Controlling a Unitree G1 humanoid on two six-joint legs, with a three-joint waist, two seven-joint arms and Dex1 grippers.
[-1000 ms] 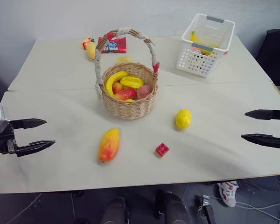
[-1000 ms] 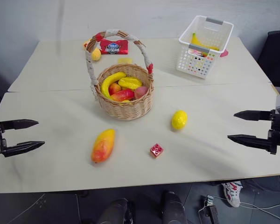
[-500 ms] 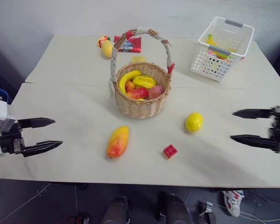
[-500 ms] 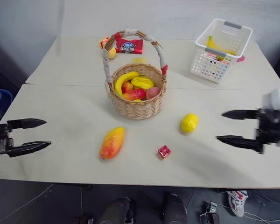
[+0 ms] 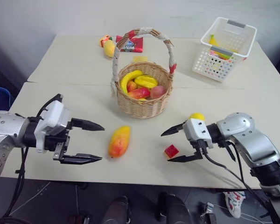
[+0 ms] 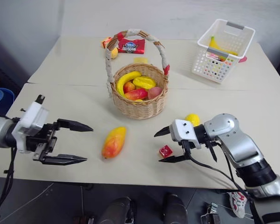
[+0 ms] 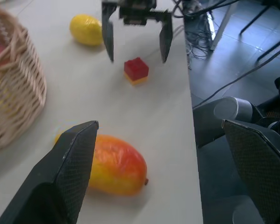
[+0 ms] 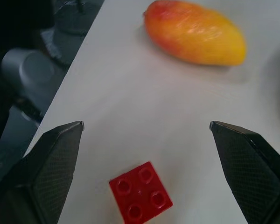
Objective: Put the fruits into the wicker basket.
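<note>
The mango [image 5: 120, 141] lies on the table in front of the wicker basket [image 5: 144, 105], which holds several toy fruits. My left gripper [image 5: 101, 143] is open just left of the mango, fingers pointing at it, nothing between them. The lemon [image 6: 192, 119] sits to the right, partly hidden behind my right gripper [image 5: 165, 147]. That gripper is open, its fingers on either side of a small red brick [image 5: 171, 151] and pointing toward the mango. The left wrist view has the mango [image 7: 114, 165] close ahead and the right gripper [image 7: 135, 51] beyond it.
A white plastic lattice basket [image 5: 222, 44] with items stands at the back right. A red snack packet [image 5: 130, 44] and a small toy fruit [image 5: 108, 45] lie behind the wicker basket. The table's front edge [image 5: 144, 179] runs close below both grippers.
Both grippers have swung inward from the table's sides. The left one now sits beside the mango, and the right one is at the red brick in front of the lemon.
</note>
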